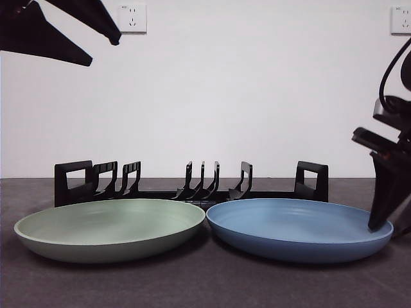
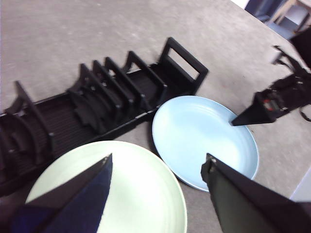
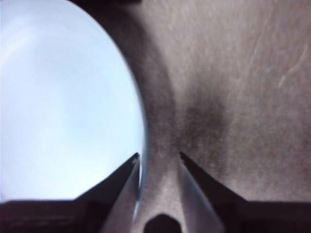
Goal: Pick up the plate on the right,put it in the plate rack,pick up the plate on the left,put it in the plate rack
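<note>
Grey counter (image 1: 205, 282) before a white wall with two sockets (image 1: 132, 18). Plate rack (image 1: 191, 185) stands behind the green plate (image 1: 109, 228) and blue plate (image 1: 295, 228), whose rims nearly touch. Right gripper (image 3: 158, 158), lowered and tilted, jaws apart astride the blue plate's outer rim. Left gripper (image 2: 158, 167) hangs high, jaws apart, above the green plate. No legible writing

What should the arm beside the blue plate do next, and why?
Probably close the right gripper on the blue plate: its open jaws straddle the plate's rim, one over the plate, one over the table, and the plate rack holds nothing.
</note>
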Action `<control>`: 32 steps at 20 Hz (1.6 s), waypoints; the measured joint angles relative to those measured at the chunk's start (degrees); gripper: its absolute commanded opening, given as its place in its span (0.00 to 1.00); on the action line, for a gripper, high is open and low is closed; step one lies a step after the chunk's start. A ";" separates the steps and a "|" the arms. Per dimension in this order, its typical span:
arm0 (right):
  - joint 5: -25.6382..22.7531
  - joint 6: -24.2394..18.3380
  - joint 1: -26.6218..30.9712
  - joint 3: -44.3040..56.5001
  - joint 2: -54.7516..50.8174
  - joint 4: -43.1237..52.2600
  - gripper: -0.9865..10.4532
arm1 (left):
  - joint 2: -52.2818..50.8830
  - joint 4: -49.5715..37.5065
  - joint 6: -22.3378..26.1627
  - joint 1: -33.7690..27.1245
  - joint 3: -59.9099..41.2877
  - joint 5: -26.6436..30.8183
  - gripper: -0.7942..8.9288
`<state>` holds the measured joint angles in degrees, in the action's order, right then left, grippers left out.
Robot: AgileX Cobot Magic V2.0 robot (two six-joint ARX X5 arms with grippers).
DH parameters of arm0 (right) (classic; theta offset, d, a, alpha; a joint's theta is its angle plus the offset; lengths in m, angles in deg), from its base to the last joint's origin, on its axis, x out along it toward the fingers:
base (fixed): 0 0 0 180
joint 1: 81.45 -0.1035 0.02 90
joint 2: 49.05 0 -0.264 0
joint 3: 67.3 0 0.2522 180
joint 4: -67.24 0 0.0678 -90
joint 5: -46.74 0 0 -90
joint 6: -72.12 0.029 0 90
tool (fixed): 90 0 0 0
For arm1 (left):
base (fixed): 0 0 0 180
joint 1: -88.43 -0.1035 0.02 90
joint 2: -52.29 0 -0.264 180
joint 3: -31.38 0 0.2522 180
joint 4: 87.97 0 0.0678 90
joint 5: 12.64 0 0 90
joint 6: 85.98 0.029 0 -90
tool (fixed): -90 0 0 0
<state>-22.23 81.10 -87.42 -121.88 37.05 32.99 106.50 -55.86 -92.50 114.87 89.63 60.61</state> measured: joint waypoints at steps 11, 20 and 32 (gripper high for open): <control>-0.28 1.57 -0.04 -0.42 -3.72 -3.21 0.07 | 0.00 0.00 6.16 9.14 0.00 1.66 0.41; -0.20 2.43 -1.40 -13.25 -10.36 -20.85 0.07 | 0.92 1.99 34.25 31.71 0.09 22.03 0.40; -0.09 1.73 -10.95 -17.99 -10.36 -28.41 0.07 | 14.75 4.81 51.89 40.50 2.38 38.73 0.40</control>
<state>-22.31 82.82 -98.37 -139.87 26.69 4.58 121.26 -51.05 -40.61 155.37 92.01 99.34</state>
